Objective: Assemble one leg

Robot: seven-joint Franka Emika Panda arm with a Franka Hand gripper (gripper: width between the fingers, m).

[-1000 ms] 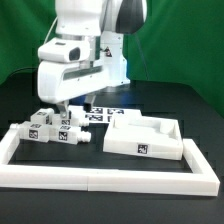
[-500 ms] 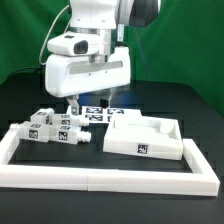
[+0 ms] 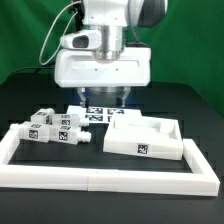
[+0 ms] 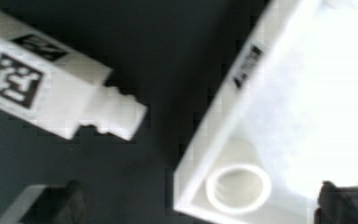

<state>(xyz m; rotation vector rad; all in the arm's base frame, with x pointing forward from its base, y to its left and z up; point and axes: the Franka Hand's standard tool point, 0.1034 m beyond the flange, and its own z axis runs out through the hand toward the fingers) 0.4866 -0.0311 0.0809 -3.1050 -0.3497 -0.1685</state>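
Several white legs [image 3: 55,128] with black-and-white tags lie clustered at the exterior view's left, inside the white frame. One leg [image 4: 34,68] shows in the wrist view, with its stepped peg end [image 4: 110,116] pointing toward the large flat white panel [image 4: 309,100]. The panel's corner has a round hole [image 4: 242,186]. My gripper [image 3: 108,99] hovers above the panel's [image 3: 145,137] near-left corner and the marker board. It [image 4: 202,205] is open and empty. Its dark fingertips [image 4: 51,205] straddle the panel corner, well above it.
A white raised frame [image 3: 100,181] borders the work area at the front and left. The marker board [image 3: 100,114] lies behind the legs and the panel. A green curtain hangs behind the black table.
The arm has swung toward the exterior view's right, from above the cluster of legs to above the panel's corner. Legs and panel have not moved.
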